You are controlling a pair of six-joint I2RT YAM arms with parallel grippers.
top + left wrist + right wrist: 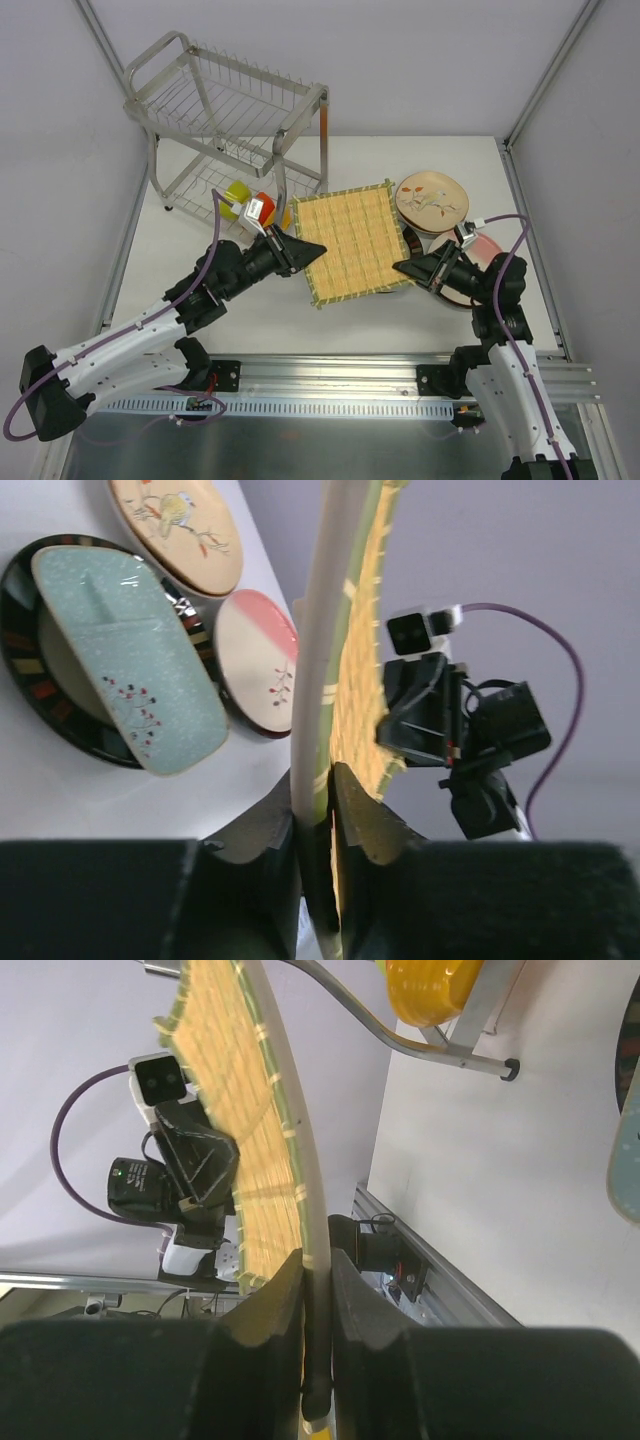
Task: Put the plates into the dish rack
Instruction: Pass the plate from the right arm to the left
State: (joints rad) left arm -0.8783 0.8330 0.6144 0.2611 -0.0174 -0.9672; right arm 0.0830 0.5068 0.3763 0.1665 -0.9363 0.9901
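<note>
The square yellow woven-look plate [355, 245] is held above the table by both grippers. My left gripper [305, 250] is shut on its left edge, and the left wrist view [315, 780] shows the jaws clamped on the rim [330, 660]. My right gripper [405, 268] is shut on its right edge, also seen in the right wrist view [317, 1260]. The silver wire dish rack [230, 110] stands at the back left. The pale teal plate [130, 660] lies on the dark-rimmed round plate [25, 670], both mostly hidden under the yellow plate in the top view.
A cream floral plate [432, 197] and a pink-and-cream plate [485, 250] lie at the right. Yellow [238, 195] and orange [262, 205] bowls sit in the rack's lower tier. The rack's leg [430, 1050] stands close to the yellow plate's far corner.
</note>
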